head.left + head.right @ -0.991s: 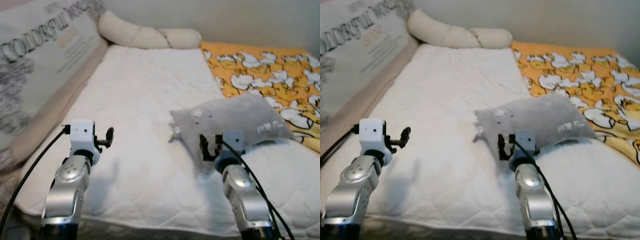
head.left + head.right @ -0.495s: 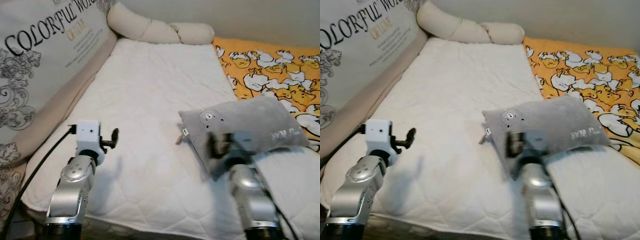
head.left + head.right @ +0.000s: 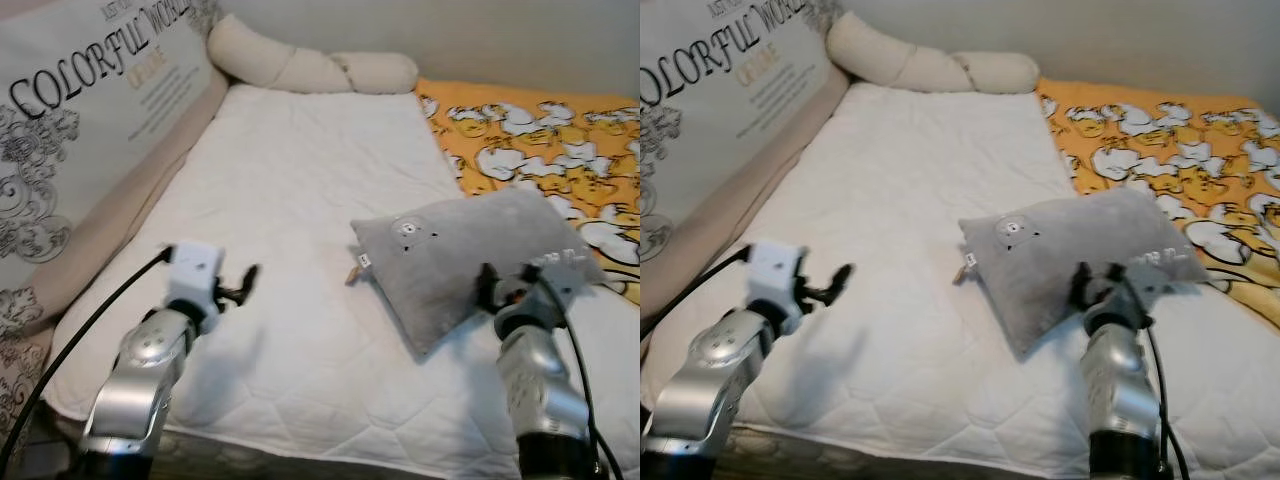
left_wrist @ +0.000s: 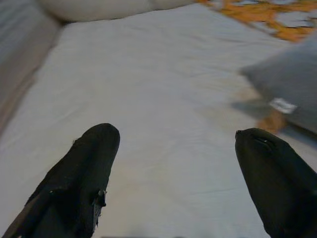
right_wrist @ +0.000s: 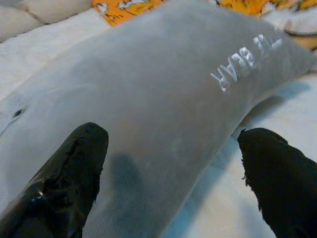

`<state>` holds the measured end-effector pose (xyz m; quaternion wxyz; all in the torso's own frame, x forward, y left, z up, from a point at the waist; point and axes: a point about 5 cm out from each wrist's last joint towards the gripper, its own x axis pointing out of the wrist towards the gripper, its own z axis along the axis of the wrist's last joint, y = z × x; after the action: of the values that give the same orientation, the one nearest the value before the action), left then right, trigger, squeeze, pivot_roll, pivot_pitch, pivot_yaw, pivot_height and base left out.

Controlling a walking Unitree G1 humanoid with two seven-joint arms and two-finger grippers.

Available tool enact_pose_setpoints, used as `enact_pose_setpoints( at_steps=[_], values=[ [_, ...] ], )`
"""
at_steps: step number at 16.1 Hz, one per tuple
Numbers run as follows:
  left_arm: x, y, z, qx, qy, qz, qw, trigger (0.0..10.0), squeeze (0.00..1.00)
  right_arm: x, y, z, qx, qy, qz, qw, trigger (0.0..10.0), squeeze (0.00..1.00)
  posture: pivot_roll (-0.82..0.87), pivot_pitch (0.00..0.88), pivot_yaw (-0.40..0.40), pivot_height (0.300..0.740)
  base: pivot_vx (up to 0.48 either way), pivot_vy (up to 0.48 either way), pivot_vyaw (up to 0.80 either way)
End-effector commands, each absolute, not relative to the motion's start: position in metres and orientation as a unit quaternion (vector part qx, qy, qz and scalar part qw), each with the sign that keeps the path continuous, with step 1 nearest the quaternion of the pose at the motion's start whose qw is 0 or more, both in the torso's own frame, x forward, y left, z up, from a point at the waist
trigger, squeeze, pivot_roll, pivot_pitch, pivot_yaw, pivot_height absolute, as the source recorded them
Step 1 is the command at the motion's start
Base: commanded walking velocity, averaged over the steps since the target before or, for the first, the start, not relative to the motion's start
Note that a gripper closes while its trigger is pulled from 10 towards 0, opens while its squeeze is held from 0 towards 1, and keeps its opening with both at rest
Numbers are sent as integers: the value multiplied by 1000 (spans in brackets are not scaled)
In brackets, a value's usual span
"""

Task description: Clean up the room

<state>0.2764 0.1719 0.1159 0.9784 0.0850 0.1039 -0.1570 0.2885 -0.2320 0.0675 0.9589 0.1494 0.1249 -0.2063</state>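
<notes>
Right gripper (image 5: 171, 163) spread wide just before soft grey rectangular pillow (image 3: 470, 255), left gripper (image 4: 178, 173) wide over white quilted mattress (image 3: 300, 200)

Open white bed (image 3: 300, 180) lies ahead of the left hand (image 4: 173, 163), its fingers spread wide over bare quilt. The grey pillow (image 3: 470, 255) blocks the right hand (image 5: 173, 168), which hovers at its near edge, perhaps touching. A printed cushion (image 3: 70, 130) walls the left; a cream bolster (image 3: 310, 68) closes the far end.

Grey pillow's (image 3: 470, 260) near edge behind right end effector (image 3: 500, 290).
</notes>
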Motion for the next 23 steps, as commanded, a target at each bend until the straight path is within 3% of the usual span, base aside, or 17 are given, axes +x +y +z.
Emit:
enact_pose_setpoints(
  at_steps=[1, 3, 5, 7, 9, 12, 13, 17, 18, 19, 20, 23],
  values=[
    [279, 162, 120, 107, 101, -222, 964, 10000, 0, 298, -246, 63, 195, 134, -242, 941, 10000, 1000, 35, 0, -16, 740, 0, 0, 0],
    [280, 156, 122, 128, 107, -278, 946, 10000, 0, 303, -266, 54, 248, 152, -305, 907, 10000, 1000, 36, 0, -11, 740, 0, 0, 0],
    [282, 154, 126, 139, 97, -293, 941, 10000, 0, 304, -272, 48, 299, 153, -314, 888, 10000, 1000, 37, 0, -10, 740, 0, 0, 0],
    [284, 150, 133, 141, 81, -315, 935, 10000, 0, 302, -273, 39, 371, 146, -319, 860, 10000, 1000, 41, 0, -13, 740, 0, 0, 0],
    [283, 148, 134, 157, 86, -339, 923, 10000, 0, 298, -269, 25, 482, 135, -329, 801, 10000, 1000, 50, 0, -3, 740, 0, 0, 0],
    [282, 148, 132, 170, 91, -350, 917, 10000, 0, 308, -252, 25, 571, 113, -260, 771, 10000, 1000, 60, 0, 1, 740, 0, 0, 0],
    [282, 146, 132, 171, 91, -351, 916, 10000, 0, 312, -250, 29, 575, 105, -244, 774, 10000, 0, 61, 0, 0, 740, 0, 0, 0],
    [281, 141, 133, 175, 91, -356, 913, 10000, 0, 321, -244, 37, 565, 97, -219, 789, 10000, 0, 80, 0, -33, 740, 0, 0, 0],
    [280, 140, 132, 175, 92, -355, 914, 10000, 0, 326, -240, 42, 566, 90, -198, 795, 9529, 0, 79, 0, -39, 740, 0, 0, 0],
    [279, 140, 132, 173, 92, -354, 914, 10000, 0, 330, -234, 44, 559, 96, -183, 803, 3765, 0, 76, 0, -38, 740, 0, 0, 0],
    [278, 140, 132, 170, 94, -355, 915, 10000, 0, 332, -228, 45, 540, 106, -177, 816, 0, 0, 73, 0, -37, 740, 0, 0, 0],
    [279, 137, 131, 166, 93, -357, 914, 10000, 0, 334, -224, 46, 540, 105, -177, 816, 0, 0, 64, 0, -40, 740, 0, 0, 0]
  ],
)
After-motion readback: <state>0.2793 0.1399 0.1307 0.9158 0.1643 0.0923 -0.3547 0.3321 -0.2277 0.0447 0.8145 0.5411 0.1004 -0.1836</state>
